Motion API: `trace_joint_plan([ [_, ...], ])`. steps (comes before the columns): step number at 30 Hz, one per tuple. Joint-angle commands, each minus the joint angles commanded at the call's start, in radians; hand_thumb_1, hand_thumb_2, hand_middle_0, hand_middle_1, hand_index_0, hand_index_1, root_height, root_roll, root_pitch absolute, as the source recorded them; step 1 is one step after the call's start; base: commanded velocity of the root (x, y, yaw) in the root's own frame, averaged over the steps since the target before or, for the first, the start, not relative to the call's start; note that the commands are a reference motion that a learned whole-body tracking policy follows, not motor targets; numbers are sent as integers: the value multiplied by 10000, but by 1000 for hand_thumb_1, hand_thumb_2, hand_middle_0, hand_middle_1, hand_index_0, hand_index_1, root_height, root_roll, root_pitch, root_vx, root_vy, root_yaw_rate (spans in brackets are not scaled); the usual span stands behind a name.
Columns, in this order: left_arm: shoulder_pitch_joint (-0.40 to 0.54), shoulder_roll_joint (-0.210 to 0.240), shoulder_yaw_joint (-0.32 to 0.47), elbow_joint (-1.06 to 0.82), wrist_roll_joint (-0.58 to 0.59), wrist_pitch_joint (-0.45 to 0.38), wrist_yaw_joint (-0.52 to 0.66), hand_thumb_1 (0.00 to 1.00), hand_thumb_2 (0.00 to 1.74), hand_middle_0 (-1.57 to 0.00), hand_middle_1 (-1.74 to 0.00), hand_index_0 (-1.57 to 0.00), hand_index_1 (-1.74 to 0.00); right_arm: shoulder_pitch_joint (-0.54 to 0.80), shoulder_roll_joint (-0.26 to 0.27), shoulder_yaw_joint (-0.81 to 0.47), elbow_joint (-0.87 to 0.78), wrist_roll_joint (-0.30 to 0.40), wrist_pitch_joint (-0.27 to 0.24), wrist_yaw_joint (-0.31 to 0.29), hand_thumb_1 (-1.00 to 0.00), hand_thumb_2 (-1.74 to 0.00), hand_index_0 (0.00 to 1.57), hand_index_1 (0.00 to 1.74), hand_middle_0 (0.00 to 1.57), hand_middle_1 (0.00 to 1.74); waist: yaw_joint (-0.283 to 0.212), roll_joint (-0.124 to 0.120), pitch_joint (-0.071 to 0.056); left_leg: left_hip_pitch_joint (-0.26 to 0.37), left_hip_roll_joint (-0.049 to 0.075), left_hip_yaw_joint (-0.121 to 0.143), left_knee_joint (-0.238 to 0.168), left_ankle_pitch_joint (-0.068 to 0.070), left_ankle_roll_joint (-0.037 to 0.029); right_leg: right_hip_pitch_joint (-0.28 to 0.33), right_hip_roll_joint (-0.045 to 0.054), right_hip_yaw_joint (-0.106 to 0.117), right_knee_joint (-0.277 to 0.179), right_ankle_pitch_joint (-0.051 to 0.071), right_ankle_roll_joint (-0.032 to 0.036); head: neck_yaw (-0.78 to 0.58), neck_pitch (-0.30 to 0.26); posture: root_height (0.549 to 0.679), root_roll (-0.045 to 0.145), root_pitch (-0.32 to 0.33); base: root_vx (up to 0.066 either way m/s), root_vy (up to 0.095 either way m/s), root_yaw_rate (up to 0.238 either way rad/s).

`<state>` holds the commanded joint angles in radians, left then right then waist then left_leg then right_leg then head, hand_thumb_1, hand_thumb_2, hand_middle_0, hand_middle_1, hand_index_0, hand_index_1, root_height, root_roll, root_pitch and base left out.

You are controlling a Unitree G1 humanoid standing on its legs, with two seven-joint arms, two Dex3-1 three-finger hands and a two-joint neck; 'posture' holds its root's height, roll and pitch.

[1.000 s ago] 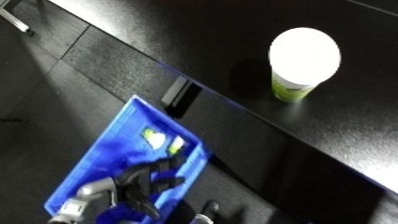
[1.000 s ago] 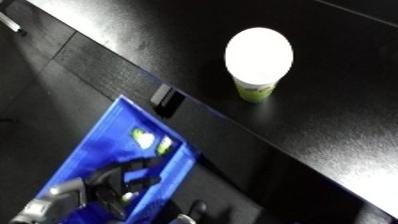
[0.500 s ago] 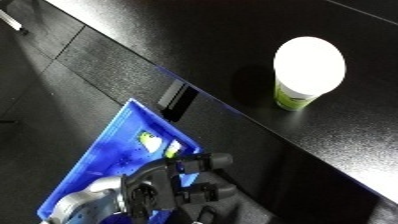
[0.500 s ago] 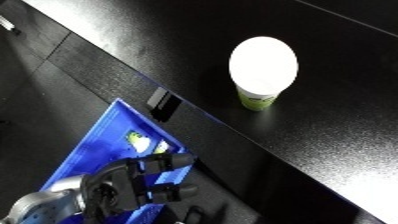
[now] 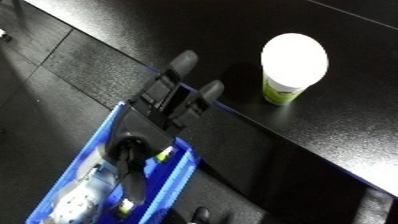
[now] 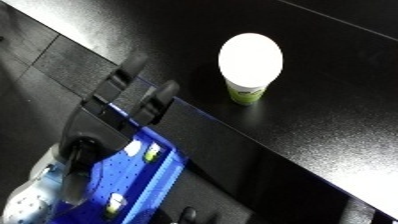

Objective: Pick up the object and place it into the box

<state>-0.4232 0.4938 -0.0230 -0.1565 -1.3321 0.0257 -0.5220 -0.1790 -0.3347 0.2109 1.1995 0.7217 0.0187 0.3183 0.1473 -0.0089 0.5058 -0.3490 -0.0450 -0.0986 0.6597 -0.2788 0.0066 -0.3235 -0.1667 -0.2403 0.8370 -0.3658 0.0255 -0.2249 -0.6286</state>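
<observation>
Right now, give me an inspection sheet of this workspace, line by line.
Surface: black table, glossy.
Job's things: cup with white lid and green label, upright on the table, untouched; blue bin below the table edge.
Clutter: small yellow-green pieces inside the bin.
Hands: left hand over the table edge, fingers straight, holding nothing; right hand not in view.
Cables: nothing seen.
Surroundings: dark tiled floor.

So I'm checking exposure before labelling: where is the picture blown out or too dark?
Left eye view: the white-lidded green cup has its top glared to blank white; right eye view: the black table shows grey sheen, and the left robot hand is dark but still clearly visible.
</observation>
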Motion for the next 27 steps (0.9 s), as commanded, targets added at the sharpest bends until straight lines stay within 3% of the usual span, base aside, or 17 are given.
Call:
trace_joint_plan([
  [6,-129,303,693,138,3072,-1551,2588,0,0,0,0,0,0,165,-41,-12,-1,-47,-59,108,0,0,0,0,0,0,-102,70,-38,45,11,37,-50,27,-15,-24,25,79,44,-53,-27,258,170,633,28,-60,15,18,-73],
  [10,-341,537,769,228,4430,-1583,3330,0,0,0,0,0,0,129,-93,17,57,65,-85,208,0,0,0,0,0,0,-188,147,-41,-2,2,86,0,26,-8,-97,24,129,117,-75,-33,363,234,633,29,-60,6,17,-62],
  [15,-889,742,242,347,5825,-1251,4139,0,0,0,0,0,0,-55,-182,136,110,192,-28,241,0,0,0,0,0,0,-390,202,-45,-85,41,182,108,5,-2,-226,69,242,203,-84,-27,218,264,632,29,-57,13,20,-106],
  [20,-1608,874,-487,785,6632,-781,4894,0,0,0,0,0,0,-235,-319,279,193,131,77,255,0,0,0,0,0,0,-656,211,-43,-117,151,327,205,-16,16,-339,125,387,264,-63,-14,-42,297,632,28,-58,25,21,-117],
  [27,-2656,990,-1543,1789,6599,-258,5493,0,0,0,0,0,0,-451,-484,470,209,27,230,248,0,0,0,0,0,0,-1007,155,15,-207,286,534,416,-82,49,-538,231,604,366,-20,7,-356,321,630,26,-57,26,18,-107],
])
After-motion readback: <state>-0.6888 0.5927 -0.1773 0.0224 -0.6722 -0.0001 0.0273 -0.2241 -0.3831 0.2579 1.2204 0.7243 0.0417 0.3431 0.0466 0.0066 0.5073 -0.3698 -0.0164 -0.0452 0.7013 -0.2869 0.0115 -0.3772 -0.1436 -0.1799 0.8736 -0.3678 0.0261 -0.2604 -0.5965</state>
